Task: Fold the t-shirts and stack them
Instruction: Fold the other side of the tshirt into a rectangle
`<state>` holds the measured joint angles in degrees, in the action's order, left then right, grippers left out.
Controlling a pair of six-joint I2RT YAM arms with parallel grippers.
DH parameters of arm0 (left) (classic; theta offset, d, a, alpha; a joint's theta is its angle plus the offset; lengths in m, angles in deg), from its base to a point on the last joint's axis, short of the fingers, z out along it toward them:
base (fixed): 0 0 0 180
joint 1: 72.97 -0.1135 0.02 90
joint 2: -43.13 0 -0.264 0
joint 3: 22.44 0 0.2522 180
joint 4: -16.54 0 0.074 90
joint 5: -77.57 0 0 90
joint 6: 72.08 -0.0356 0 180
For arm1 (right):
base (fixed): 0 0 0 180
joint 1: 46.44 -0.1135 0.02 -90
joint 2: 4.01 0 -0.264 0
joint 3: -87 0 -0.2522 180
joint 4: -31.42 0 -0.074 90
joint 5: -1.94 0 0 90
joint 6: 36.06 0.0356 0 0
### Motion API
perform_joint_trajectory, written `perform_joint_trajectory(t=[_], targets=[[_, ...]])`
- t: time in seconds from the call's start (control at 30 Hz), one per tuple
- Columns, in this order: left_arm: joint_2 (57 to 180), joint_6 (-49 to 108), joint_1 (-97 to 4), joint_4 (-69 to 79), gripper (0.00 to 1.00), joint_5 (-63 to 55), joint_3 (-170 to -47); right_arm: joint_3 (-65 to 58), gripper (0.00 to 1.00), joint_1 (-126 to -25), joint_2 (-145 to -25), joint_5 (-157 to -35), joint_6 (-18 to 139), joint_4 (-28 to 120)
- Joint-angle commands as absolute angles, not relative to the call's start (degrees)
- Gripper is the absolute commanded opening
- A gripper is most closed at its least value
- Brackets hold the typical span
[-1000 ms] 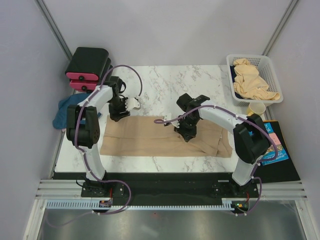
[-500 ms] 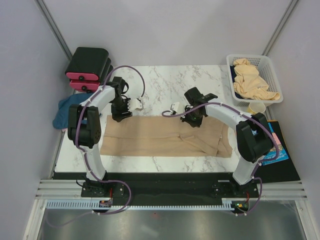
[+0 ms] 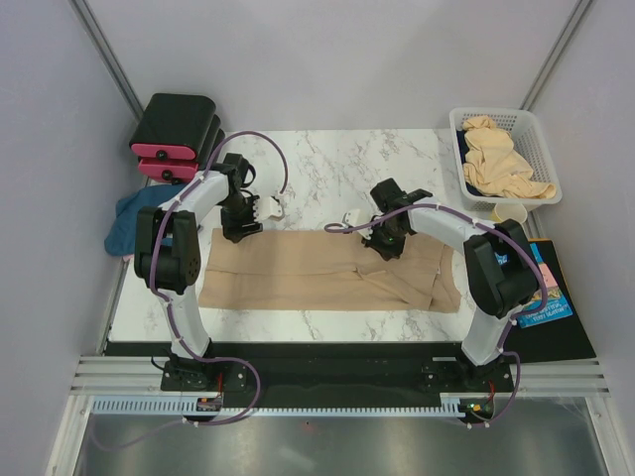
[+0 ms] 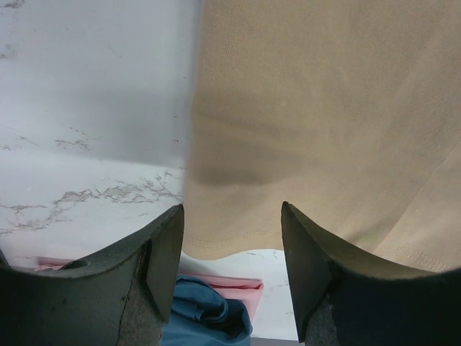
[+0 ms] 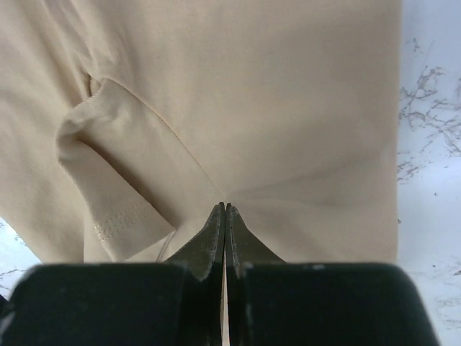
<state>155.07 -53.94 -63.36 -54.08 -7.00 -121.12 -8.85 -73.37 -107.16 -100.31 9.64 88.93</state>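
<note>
A tan t-shirt (image 3: 298, 268) lies flat across the front of the marble table (image 3: 337, 169), folded into a long band. My left gripper (image 3: 240, 232) hovers open over its far left corner; in the left wrist view the gripper (image 4: 232, 245) has the shirt's hem (image 4: 238, 241) between its fingers, untouched. My right gripper (image 3: 387, 245) is shut at the shirt's far edge right of the middle. In the right wrist view the gripper (image 5: 225, 207) is over the cloth (image 5: 288, 108), creases running to its tips, with a folded sleeve (image 5: 115, 187) at left.
A white mesh basket (image 3: 541, 129) at the back right holds more tan t-shirts (image 3: 501, 164). A blue t-shirt (image 3: 129, 213) lies off the table's left edge, over pink cloth (image 4: 245, 287). Black-and-pink boxes (image 3: 174, 134) stand at the back left. A yellow cup (image 3: 508, 213) and a blue booklet (image 3: 546, 288) sit right.
My right gripper has moved from the shirt's middle back toward its far edge, staying shut; the shirt's right part lies flatter. The left gripper has barely shifted.
</note>
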Motion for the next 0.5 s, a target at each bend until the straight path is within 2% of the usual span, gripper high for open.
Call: perform_joint_trajectory(t=[0.0,0.47], targets=[[152.7,-52.9,-63.2,-53.7,0.63,-7.2,-121.3,-9.3,0.0,-74.1,-105.6,-104.6,10.0,91.0],[153.0,-53.5,-63.1,-53.6,0.63,-6.6,-120.9,-11.3,0.0,-76.9,-103.1,-107.8,11.0,95.2]])
